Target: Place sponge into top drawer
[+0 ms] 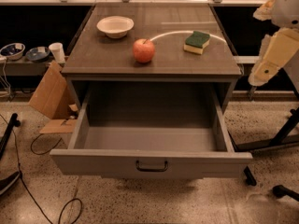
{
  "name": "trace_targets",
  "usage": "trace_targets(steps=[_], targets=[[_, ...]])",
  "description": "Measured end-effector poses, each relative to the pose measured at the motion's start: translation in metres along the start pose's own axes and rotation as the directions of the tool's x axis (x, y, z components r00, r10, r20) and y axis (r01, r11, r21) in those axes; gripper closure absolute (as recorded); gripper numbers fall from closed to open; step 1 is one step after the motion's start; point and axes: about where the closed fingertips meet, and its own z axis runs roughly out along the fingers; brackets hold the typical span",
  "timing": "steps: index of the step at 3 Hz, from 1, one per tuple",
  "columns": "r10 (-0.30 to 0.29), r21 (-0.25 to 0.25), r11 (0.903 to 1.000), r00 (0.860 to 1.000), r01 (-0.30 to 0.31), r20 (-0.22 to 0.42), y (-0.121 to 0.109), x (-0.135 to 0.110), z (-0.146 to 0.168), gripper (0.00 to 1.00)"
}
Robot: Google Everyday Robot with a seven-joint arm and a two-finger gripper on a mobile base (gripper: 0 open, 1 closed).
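Observation:
The sponge [197, 41], dark green on pale yellow foam, lies on the right side of the grey cabinet's top [117, 59]. The top drawer [149, 162] is pulled wide open below it, and its inside shows nothing in it. Its dark bar handle [152, 165] sits at the centre of the front panel. Of my arm the cream gripper [273, 55] shows at the right edge, right of the cabinet and apart from the sponge. My gripper is open.
A red apple [144, 50] stands left of the sponge and a white bowl [115, 26] at the back left of the top. Cardboard [46, 94], cables and bowls lie on the left. Dark stand legs [280, 139] cross the floor on the right.

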Motion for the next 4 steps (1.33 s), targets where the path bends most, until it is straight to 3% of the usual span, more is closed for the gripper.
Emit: trace_targets(steps=[2, 3, 4], targets=[[0.061, 0.010, 0.9980, 0.992, -0.062, 0.112, -0.071, 0.015, 0.032, 0.00], [0.121, 0.017, 0.9918, 0.975, -0.126, 0.187, -0.097, 0.016, 0.055, 0.00], [0.212, 0.042, 0.9724, 0.943, -0.229, 0.255, -0.116, 0.015, 0.070, 0.00]])
